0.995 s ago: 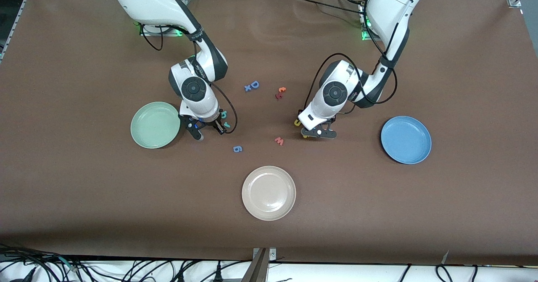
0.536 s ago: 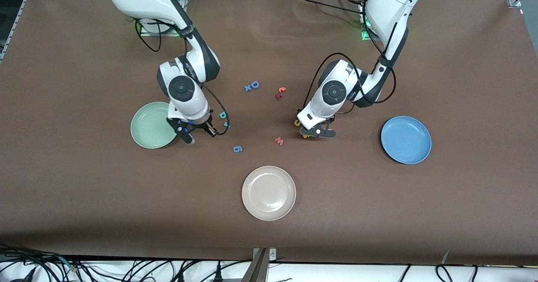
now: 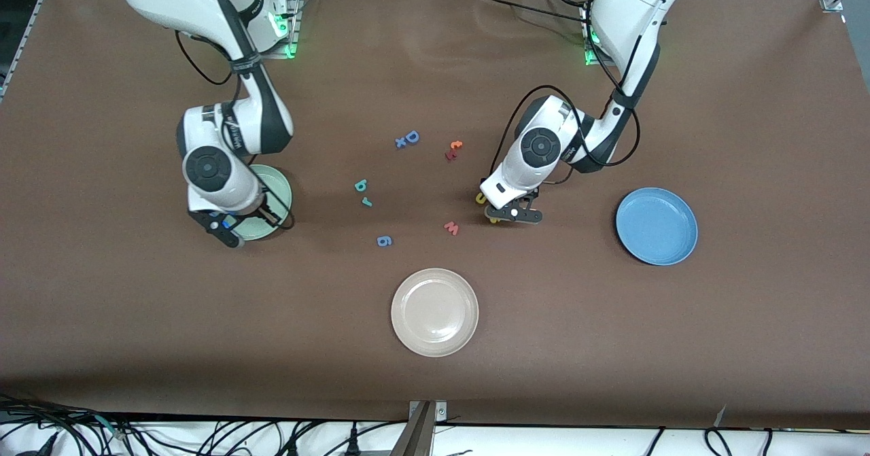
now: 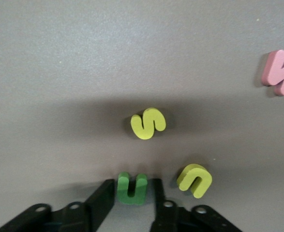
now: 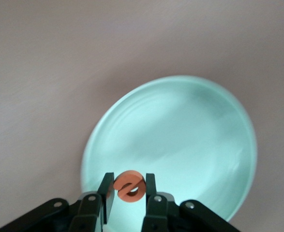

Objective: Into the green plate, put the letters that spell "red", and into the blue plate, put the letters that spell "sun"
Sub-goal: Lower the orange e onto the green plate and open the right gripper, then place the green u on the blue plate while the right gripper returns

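Note:
My right gripper (image 5: 129, 186) is shut on the orange "e" (image 5: 130, 184) and hangs over the rim of the green plate (image 5: 180, 130), which also shows under the right gripper (image 3: 248, 225) as the green plate (image 3: 277, 192). The teal "d" (image 3: 361, 185) and "r" (image 3: 367, 202) lie on the table mid-way between the arms. My left gripper (image 4: 133, 193) is down at the table, open, its fingers (image 4: 102, 200) close on either side of the green "n" (image 4: 132, 187). The yellow "s" (image 4: 148, 123) and "u" (image 4: 194, 180) lie beside it. The blue plate (image 3: 656, 225) holds nothing.
A cream plate (image 3: 434, 312) sits nearest the front camera. A salmon "w" (image 3: 451, 228) and blue "g" (image 3: 384, 240) lie between it and the letters. A blue "D" (image 3: 411, 136) and red-orange letters (image 3: 453, 150) lie farther back.
The right arm has carried its grip from beside the teal "d" and "r" to over the green plate, uncovering those letters. The left arm has stayed in place.

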Tool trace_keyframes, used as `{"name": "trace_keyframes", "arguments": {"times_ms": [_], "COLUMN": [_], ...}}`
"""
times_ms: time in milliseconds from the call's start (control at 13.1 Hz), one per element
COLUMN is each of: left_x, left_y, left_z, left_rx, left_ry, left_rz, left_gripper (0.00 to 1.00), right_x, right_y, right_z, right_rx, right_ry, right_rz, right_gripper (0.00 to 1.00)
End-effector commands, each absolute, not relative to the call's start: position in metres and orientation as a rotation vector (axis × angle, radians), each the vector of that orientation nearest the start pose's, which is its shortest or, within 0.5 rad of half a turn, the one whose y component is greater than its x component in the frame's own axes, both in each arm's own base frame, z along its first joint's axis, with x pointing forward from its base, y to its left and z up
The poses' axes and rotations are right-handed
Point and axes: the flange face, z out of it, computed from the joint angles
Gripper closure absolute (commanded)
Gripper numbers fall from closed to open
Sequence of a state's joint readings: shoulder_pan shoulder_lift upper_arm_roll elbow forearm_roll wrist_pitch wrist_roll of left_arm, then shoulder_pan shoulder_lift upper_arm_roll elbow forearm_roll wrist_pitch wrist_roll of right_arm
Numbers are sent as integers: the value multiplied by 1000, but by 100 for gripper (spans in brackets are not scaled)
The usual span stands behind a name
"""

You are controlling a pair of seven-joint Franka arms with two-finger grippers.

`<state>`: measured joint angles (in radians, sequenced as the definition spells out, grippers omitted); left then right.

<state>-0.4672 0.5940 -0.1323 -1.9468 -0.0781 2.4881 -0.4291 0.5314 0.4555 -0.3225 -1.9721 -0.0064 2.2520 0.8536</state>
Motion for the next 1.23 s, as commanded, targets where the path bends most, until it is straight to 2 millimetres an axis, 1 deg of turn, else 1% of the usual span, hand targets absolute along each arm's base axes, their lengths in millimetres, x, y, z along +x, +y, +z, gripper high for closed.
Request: {"name": "trace_keyframes", "arguments": {"times_ms": [0, 153, 230, 306, 383, 459, 536, 613, 689, 766, 842, 995, 1072, 1149], "left_x": [502, 503, 504, 506, 511, 521, 529, 539, 554, 564, 573, 581, 586, 590], "left_y": [-340, -340, -340, -339, -335, -323, -312, -295, -274, -250, -226, -188, -165, -142], "left_z": [163, 165, 167, 170, 176, 187, 198, 213, 231, 243, 255, 268, 274, 275], "left_rx": [-3204, -3207, -3209, -3210, -3213, -3212, -3210, -3211, -3222, -3220, -3222, -3215, -3214, -3211], "left_ry": [120, 116, 116, 112, 107, 81, 76, 83, 101, 139, 163, 241, 274, 324], "left_rz": [159, 155, 149, 149, 136, 109, 113, 113, 100, 119, 113, 146, 164, 173], "left_gripper": [78, 85, 86, 87, 87, 87, 88, 89, 90, 90, 90, 90, 89, 89], "right_x": [571, 569, 570, 570, 572, 572, 572, 573, 575, 579, 581, 581, 581, 579], "right_y": [103, 94, 85, 81, 72, 69, 69, 70, 77, 83, 88, 124, 141, 155], "right_z": [226, 205, 195, 189, 188, 186, 187, 194, 206, 223, 237, 263, 270, 270], "right_rx": [-3201, -3216, -3217, -3225, -3223, -3224, -3223, -3219, -3216, -3211, -3213, -3192, -3136, -3079], "right_ry": [984, 1007, 1020, 998, 997, 1000, 999, 998, 977, 963, 964, 923, 947, 998], "right_rz": [171, 208, 212, 213, 216, 219, 220, 219, 211, 210, 248, 319, 362, 386], "right_gripper": [82, 82, 82, 81, 79, 62, 39, 2, 0, 0, 0, 1, 1, 2]}}
